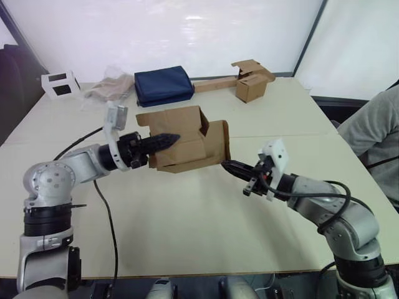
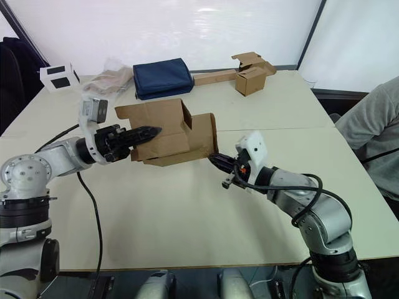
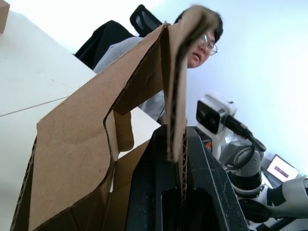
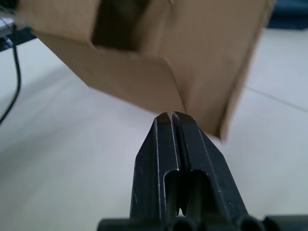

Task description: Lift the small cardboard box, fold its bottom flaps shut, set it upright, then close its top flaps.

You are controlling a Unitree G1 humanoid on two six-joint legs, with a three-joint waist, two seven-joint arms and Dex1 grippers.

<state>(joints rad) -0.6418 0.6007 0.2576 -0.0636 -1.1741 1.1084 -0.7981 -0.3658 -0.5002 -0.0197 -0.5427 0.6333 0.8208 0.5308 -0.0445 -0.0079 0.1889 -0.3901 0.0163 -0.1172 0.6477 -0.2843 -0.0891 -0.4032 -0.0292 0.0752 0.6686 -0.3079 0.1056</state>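
**Box aloft on its side, flaps facing my right hand**

The small cardboard box (image 1: 184,140) hangs clear above the counter (image 1: 187,218), lying sideways with its long axis running from my left to my right. My left hand (image 1: 163,141) pinches one wall panel at the left end. The bottom flaps (image 1: 217,142) splay open toward my right hand (image 1: 228,166), fingers pressed together and empty, tip just under their lower edge, the nearer one to fold them

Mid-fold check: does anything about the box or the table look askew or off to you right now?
The small cardboard box is held off the table, lying on its side, by the left gripper, which is pinching one wall. Its flaps splay unevenly. The right gripper, shut, points at its lower corner. Nothing looks spilled or torn.
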